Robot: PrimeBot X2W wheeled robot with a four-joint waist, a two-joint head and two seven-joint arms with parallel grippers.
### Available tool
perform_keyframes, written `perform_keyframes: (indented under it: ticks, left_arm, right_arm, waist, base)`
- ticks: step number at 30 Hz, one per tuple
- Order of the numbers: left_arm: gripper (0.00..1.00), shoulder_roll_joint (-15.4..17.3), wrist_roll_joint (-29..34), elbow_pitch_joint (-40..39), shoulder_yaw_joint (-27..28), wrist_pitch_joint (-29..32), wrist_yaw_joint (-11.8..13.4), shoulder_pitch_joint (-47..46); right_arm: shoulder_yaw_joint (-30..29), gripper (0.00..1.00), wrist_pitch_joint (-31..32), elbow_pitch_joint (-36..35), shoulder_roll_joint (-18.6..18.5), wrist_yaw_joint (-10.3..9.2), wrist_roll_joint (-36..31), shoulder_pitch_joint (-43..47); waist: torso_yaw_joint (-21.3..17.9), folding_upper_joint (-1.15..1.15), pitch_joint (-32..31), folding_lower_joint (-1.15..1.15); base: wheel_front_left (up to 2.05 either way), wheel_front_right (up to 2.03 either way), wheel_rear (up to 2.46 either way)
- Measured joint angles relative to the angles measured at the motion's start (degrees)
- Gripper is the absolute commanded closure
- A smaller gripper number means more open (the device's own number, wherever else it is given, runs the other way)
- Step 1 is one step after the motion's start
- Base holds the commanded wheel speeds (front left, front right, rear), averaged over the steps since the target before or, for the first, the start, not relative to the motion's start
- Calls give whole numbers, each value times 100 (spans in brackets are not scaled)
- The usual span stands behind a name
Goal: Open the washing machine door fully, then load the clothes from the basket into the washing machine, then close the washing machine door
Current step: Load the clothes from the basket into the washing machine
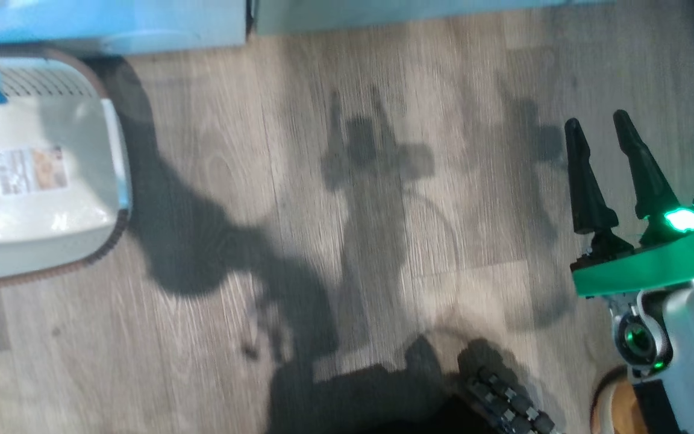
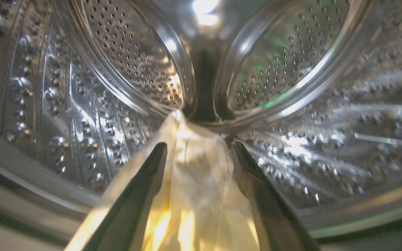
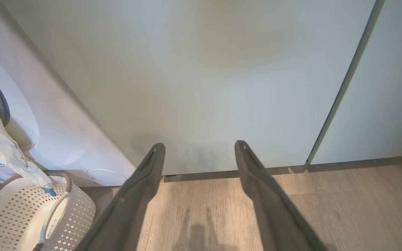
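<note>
Head view: the basket [image 1: 52,241] at left, the right gripper [image 1: 597,119] spread at right; left wrist view: the left gripper [image 2: 199,146] spread inside the washing machine [image 2: 82,122], the clothes [image 2: 194,195] between its fingers; right wrist view: the basket lower left, below the washing machine.

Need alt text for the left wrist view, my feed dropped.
The left gripper points into the washing machine's steel drum, its two dark fingers spread apart with a pale yellow garment lying between them. Perforated drum walls shine all around.
</note>
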Motion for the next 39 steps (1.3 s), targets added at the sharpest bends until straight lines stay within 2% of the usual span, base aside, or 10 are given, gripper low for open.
perform_keyframes:
  ticks: [11,18,21,24,29,35,39]
  left_arm:
    - [0,-320,-491,59,-211,-259,-96,1509]
    - [0,-616,-1004,-575,-243,-327,-98,3023]
    - [0,-633,-1059,-862,-205,-327,-98,3456]
    - [0,-668,-1188,-1406,100,-328,-80,4115]
    - [0,-942,-1221,-2386,571,-335,157,5458]
    - [0,-1311,-799,-3577,1213,-335,376,7007]
    - [0,-1634,-327,-4225,1524,-336,414,7710]
  right_arm:
    - [-172,0,0,77,-68,0,-53,676]
    - [-254,0,0,87,-137,0,-97,1043]
    - [-287,0,0,91,-143,0,-102,1157]
    - [-333,0,0,90,-153,0,-103,1279]
    - [-366,0,0,90,-158,0,-104,1438]
    - [-419,0,0,80,-158,0,-129,1657]
    - [-446,0,0,75,-156,0,-129,1729]
  waist:
    - [141,0,-969,0]
    - [270,0,-1628,-1]
    - [313,0,-1803,-1]
    - [384,0,-2041,-1]
    - [474,0,-2368,-1]
    - [534,0,-2623,-1]
    - [574,0,-2641,-1]
  base:
    - [0,0,0]
    - [0,0,0]
    - [0,0,0]
    - [0,0,0]
    - [0,0,0]
    - [0,0,0]
    - [0,0,0]
